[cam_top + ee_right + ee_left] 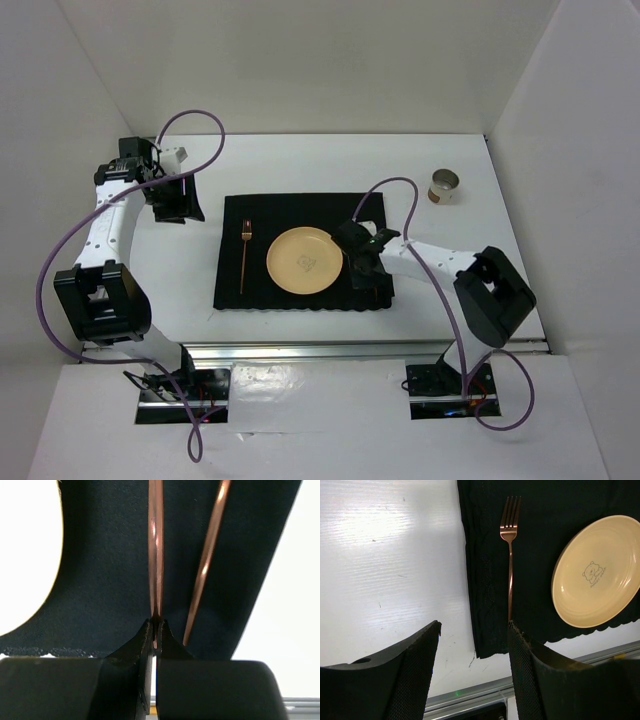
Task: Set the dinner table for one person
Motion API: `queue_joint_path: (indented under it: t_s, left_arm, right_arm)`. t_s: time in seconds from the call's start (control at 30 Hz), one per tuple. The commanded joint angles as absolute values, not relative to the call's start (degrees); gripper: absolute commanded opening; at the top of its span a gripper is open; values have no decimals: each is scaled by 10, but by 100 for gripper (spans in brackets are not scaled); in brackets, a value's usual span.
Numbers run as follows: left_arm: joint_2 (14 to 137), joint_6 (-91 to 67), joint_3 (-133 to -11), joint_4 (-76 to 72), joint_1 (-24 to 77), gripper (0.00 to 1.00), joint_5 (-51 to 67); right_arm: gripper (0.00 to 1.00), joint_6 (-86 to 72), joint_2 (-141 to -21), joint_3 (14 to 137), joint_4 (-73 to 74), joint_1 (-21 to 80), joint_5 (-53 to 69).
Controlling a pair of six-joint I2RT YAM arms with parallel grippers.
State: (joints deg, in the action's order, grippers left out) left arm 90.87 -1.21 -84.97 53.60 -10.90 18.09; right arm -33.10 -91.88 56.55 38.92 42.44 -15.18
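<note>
Pinched shut, the right gripper point(155, 630) holds the near end of a copper handle point(155, 555) over the mat's point(100, 580) right strip, with a second handle point(206, 565) just beside it toward the mat's right edge. The plate point(304, 261) sits mid-mat and the fork point(245, 250) lies along the left side. The left gripper point(475, 626), jaws apart and empty, hangs over the table point(330, 165) that bears the mat, off the mat's left edge.
</note>
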Motion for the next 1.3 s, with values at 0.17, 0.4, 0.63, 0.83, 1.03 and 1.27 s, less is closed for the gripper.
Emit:
queue_joint_path:
  t_s: [0.17, 0.4, 0.63, 0.83, 1.03, 1.27]
  left_arm:
    - [895, 3, -844, 533, -111, 64, 187]
    - [895, 8, -844, 533, -111, 64, 187]
    - [901, 8, -844, 528, -111, 64, 181]
    - [911, 8, -851, 533, -111, 64, 175]
    - [917, 8, -851, 533, -111, 64, 175]
    - [922, 8, -851, 533, -111, 64, 169]
  right_arm:
    - [0, -317, -964, 581, 346, 425, -131]
    - [0, -367, -988, 597, 369, 393, -112]
    - [0, -351, -998, 608, 348, 384, -69]
    - [39, -356, -974, 603, 365, 384, -59]
    - [42, -361, -947, 616, 383, 379, -74]
    - [32, -336, -955, 635, 365, 345, -72]
